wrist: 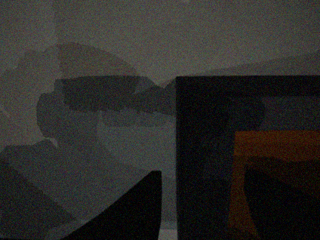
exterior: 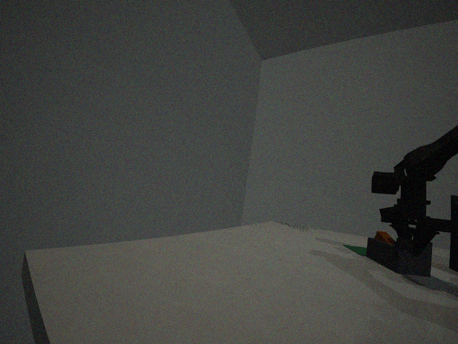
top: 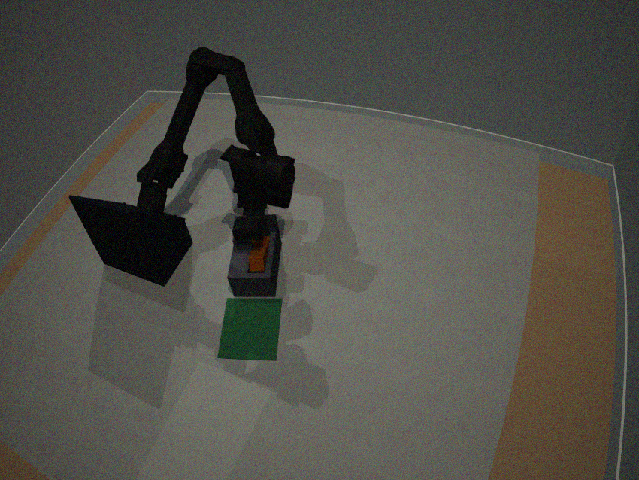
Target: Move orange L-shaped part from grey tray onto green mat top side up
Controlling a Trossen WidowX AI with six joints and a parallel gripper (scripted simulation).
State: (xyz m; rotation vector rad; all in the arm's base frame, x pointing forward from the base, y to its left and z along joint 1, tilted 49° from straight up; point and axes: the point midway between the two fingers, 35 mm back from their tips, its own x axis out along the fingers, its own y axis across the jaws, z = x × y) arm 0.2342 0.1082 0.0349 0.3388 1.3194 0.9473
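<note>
The orange L-shaped part (top: 258,255), seemingly rigid and light, is best pinched at its raised end; the gripper (top: 251,233) stands half-parted, empty, pressing

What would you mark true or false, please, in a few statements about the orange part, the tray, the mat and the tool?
1. One end of the orange part is tipped up above the rim of the grey tray. True.
2. The part lies flat on the green mat. False: it sits tilted in the tray, and the mat carries no part.
3. The tool is down at the tray end away from the mat. True.
4. The tool is pinching the raised end. False: its fingers stand apart and grip nothing; one appears to bear down on the part's low end.
</note>
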